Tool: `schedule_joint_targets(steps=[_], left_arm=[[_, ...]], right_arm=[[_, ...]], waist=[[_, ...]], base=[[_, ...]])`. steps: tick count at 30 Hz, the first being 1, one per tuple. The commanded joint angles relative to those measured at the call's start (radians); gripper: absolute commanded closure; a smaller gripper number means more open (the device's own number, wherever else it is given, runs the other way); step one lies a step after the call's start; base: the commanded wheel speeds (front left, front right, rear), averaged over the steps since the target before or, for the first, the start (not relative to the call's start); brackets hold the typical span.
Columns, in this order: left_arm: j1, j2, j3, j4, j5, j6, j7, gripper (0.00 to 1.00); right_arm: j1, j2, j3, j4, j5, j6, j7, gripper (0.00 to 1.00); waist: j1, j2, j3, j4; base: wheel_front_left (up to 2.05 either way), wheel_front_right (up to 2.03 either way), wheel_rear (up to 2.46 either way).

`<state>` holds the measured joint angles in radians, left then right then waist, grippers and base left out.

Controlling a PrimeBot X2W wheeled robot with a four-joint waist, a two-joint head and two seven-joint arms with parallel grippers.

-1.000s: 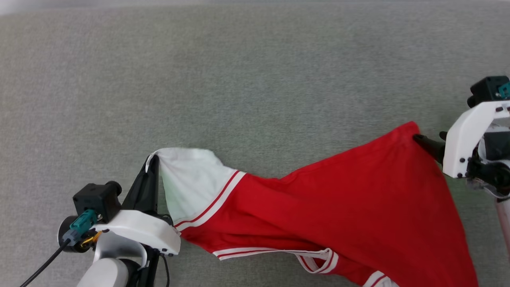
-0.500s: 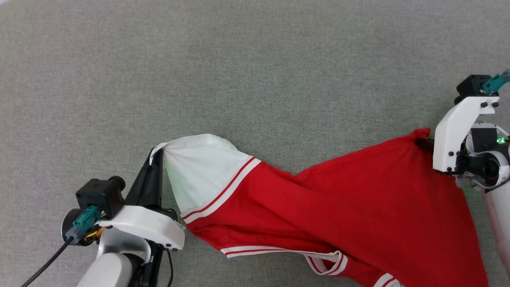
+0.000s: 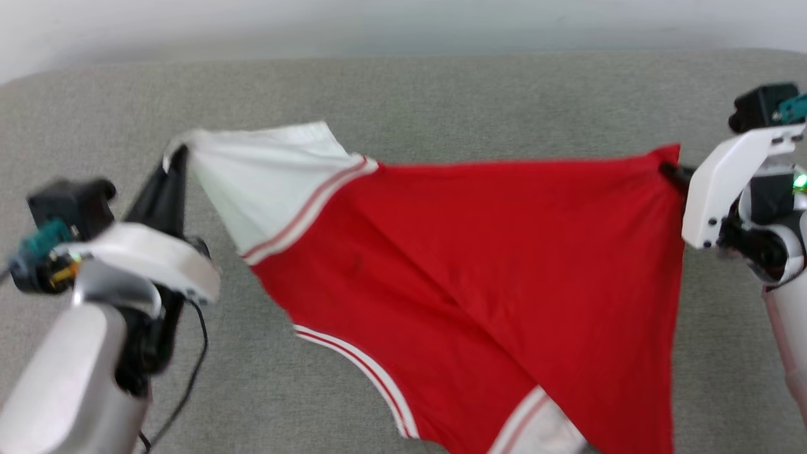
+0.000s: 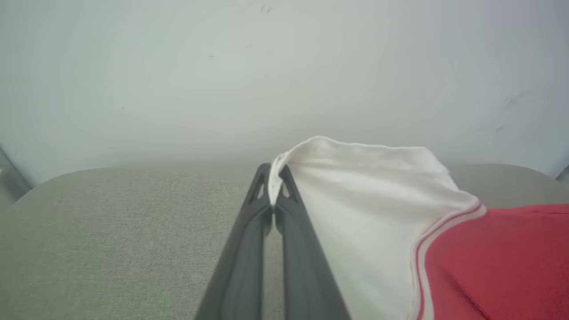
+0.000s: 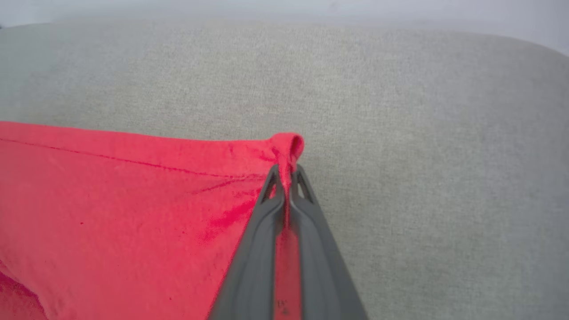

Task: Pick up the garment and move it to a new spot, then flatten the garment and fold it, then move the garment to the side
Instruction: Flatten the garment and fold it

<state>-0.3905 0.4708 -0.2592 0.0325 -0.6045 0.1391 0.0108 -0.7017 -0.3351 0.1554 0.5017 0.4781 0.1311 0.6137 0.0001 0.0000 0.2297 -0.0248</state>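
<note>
Garment (image 3: 479, 265) hangs stretched over the grey cushion (image 3: 441, 88), my left gripper (image 3: 178, 153) at 9 o'clock clamped on its white sleeve (image 3: 265, 170), my right gripper (image 3: 667, 169) at 3 o'clock pinching a red corner (image 5: 286, 144); mid-move, I judge, next lowering it flat evenly

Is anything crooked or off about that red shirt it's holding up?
The red fabric jersey with white sleeves hangs lopsided: the left gripper pinches a white sleeve edge, the right gripper a red corner, so it drapes diagonally. No tears visible.
</note>
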Motion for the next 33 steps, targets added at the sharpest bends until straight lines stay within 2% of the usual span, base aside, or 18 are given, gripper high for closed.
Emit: schedule_joint_targets(steps=[1, 6, 14, 19, 25, 33], left_arm=[[-0.039, 0.002, 0.004, 0.017, -0.01, -0.008, 0.005, 1.0], [-0.26, 0.007, 0.014, 0.183, -0.024, -0.057, 0.04, 1.0], [-0.649, 0.012, 0.014, 0.353, 0.022, -0.085, 0.032, 1.0], [-0.906, 0.015, -0.002, 0.412, 0.064, -0.103, 0.039, 1.0], [-1.169, 0.005, -0.023, 0.466, 0.109, -0.116, 0.04, 1.0], [-1.327, -0.009, -0.032, 0.528, 0.122, -0.12, 0.03, 1.0]], right_arm=[[-0.023, 0.003, -0.002, -0.001, -0.005, -0.001, -0.016, 1.0], [-0.138, 0.012, -0.008, 0.024, -0.027, -0.001, -0.119, 1.0], [-0.384, 0.001, -0.037, 0.041, -0.038, -0.001, -0.271, 1.0], [-0.573, -0.021, -0.059, 0.049, -0.068, -0.001, -0.347, 1.0], [-0.783, -0.048, -0.069, 0.054, -0.073, -0.001, -0.388, 1.0], [-0.972, -0.07, -0.03, 0.099, -0.055, -0.001, -0.416, 1.0]], waist=[[-0.0001, 0.0, -0.025, -0.023], [-0.0001, 0.0, -0.034, -0.051], [-0.0001, 0.0, 0.034, -0.07], [-0.0001, 0.0, 0.127, -0.065], [-0.0001, 0.0, 0.27, -0.049], [-0.0001, 0.0, 0.455, -0.029]], base=[[0.0, 0.0, 0.0], [0.0, 0.0, 0.0], [0.0, 0.0, 0.0], [0.0, 0.0, 0.0], [0.0, 0.0, 0.0], [0.0, 0.0, 0.0]])
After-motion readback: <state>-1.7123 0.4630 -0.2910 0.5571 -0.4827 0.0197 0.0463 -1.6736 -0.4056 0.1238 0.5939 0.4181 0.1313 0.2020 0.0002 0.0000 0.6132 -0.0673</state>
